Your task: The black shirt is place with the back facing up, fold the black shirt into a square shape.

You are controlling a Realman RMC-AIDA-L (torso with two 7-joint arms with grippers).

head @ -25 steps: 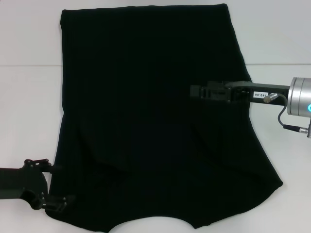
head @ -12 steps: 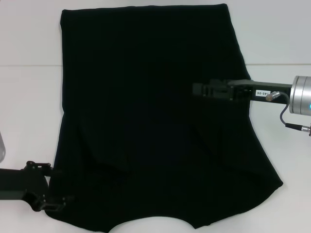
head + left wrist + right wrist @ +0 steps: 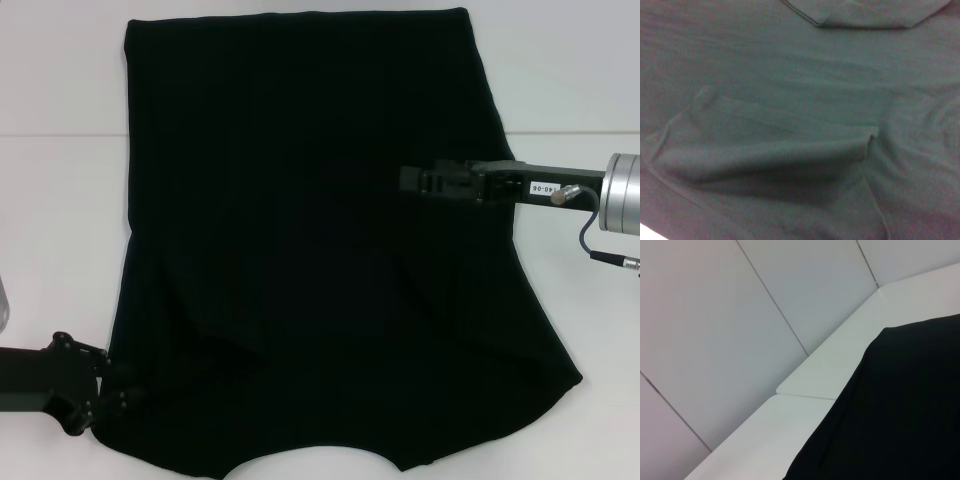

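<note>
The black shirt [image 3: 310, 230] lies flat on the white table [image 3: 60, 200] with both sleeves folded inward over its near half. It fills the left wrist view [image 3: 800, 100], where a folded flap shows. In the right wrist view its edge [image 3: 900, 415] lies on the table. My left gripper [image 3: 118, 388] is at the shirt's near-left corner, low on the table, with its fingers about half open and closing at the fabric edge. My right gripper [image 3: 408, 180] hangs over the shirt's right-middle part, reaching in from the right and holding nothing.
White table shows on both sides of the shirt. A seam [image 3: 60, 135] runs across the table. Pale wall panels [image 3: 740, 315] stand behind the table in the right wrist view.
My left gripper's fingers are closing in from a wide spread onto the shirt's near-left edge. My right gripper has drifted slightly to the right and a little up in the view.
</note>
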